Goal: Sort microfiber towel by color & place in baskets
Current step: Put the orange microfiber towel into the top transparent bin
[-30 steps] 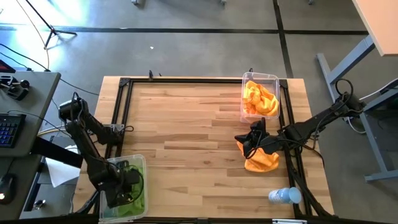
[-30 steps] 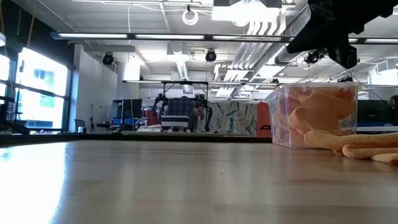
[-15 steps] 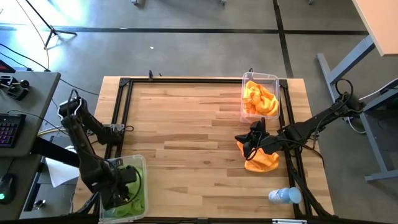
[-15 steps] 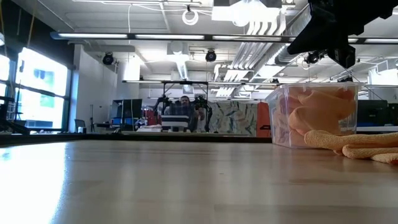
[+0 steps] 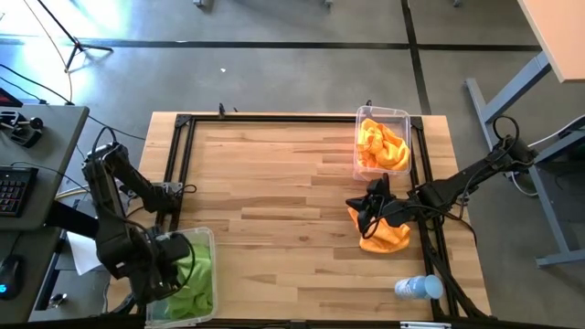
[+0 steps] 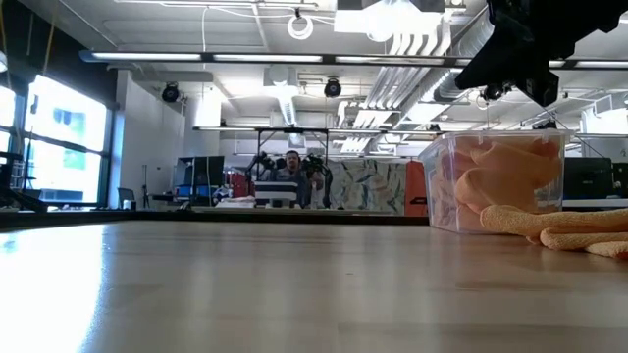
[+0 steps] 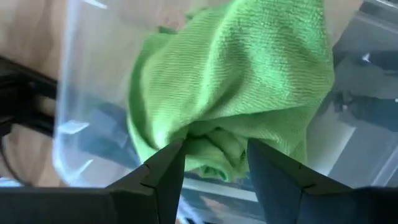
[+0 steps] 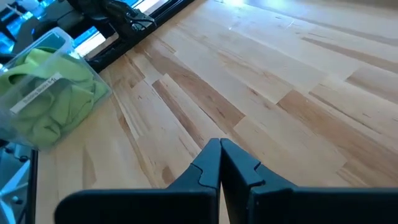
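The left gripper point(image 5: 163, 271) hangs over the near-left basket point(image 5: 203, 239), its fingers point(image 7: 163, 169) spread with a clear gap between them. Directly below and ahead of them lies the lime green towel point(image 7: 236, 93), bunched into a soft heap that fills most of this bin. Nothing is pinched; the cloth lies loose beneath the open jaws.

Across the bare wooden table point(image 5: 274, 183), the right gripper point(image 5: 366, 212) hangs well above an orange towel point(image 5: 386, 238) that lies crumpled on the boards, just short of the far-right basket point(image 5: 402, 117). Its two fingers point(image 8: 208, 165) are pressed together with nothing visible between the tips. The bin beyond it already holds more orange cloth point(image 5: 380, 144). A small clear bottle point(image 5: 419, 288) with a blue cap lies nearer the table's front edge, apart from the work.

The loose orange towel looks light, limp and grippy, so it should drape and trail rather than hold its shape. A pinch on a raised fold near the middle of the heap would probably lift it most cleanly, with enough height needed for the hanging ends to pass the bin's rim.
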